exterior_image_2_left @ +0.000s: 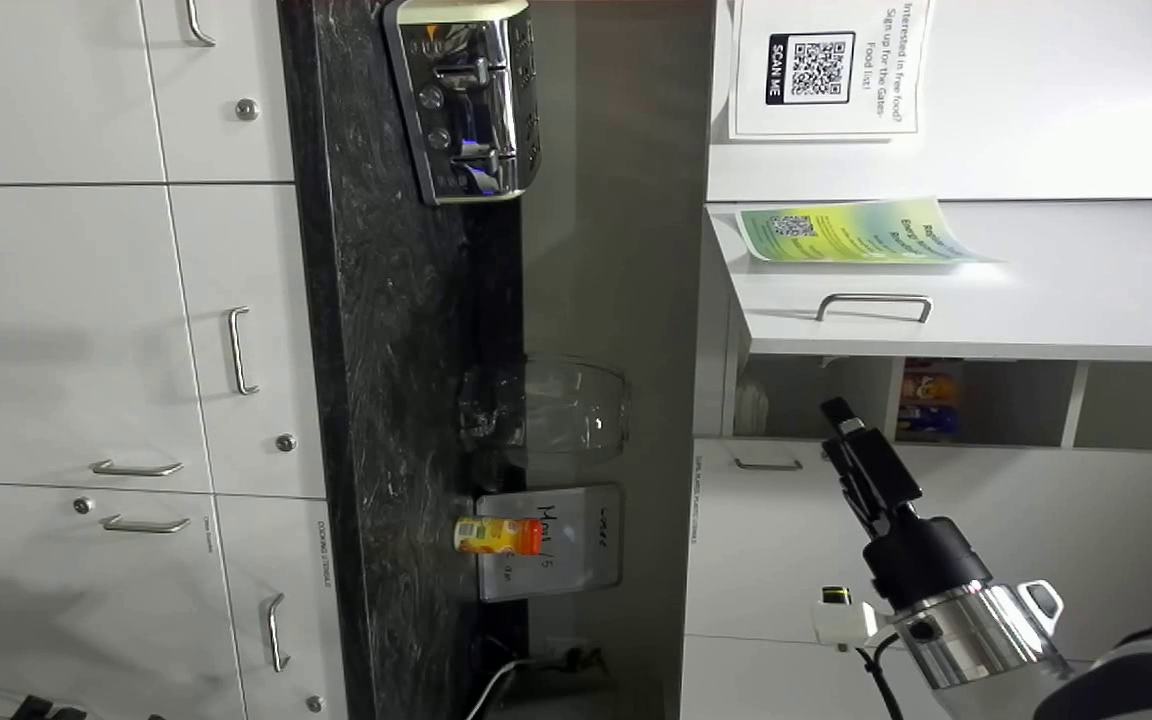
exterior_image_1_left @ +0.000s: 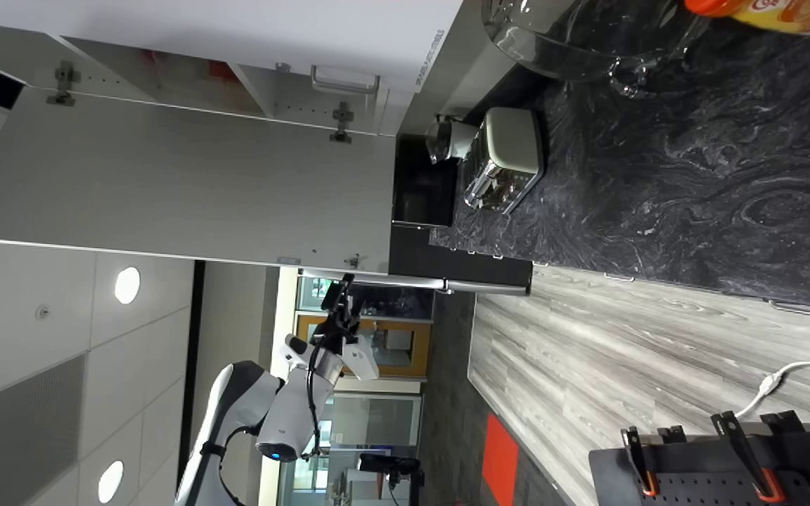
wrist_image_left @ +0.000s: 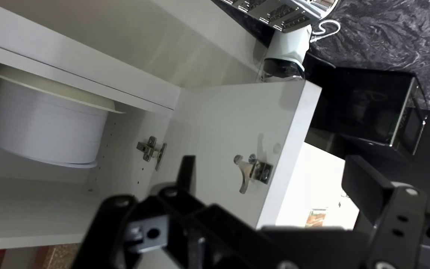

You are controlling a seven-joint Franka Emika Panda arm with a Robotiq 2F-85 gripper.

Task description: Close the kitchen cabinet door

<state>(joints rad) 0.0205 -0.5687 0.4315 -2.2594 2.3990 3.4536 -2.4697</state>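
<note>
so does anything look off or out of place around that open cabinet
In an exterior view, the yellow-green flyer on the open kitchen cabinet door looks curled at one end instead of lying flat. I see no spill or damage.

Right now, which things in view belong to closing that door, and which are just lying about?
For the job:
door, open
its hinges
fingers, spread

Just about:
toaster
glass container
orange-capped jar
whiteboard
flyer, on the door's face
</note>
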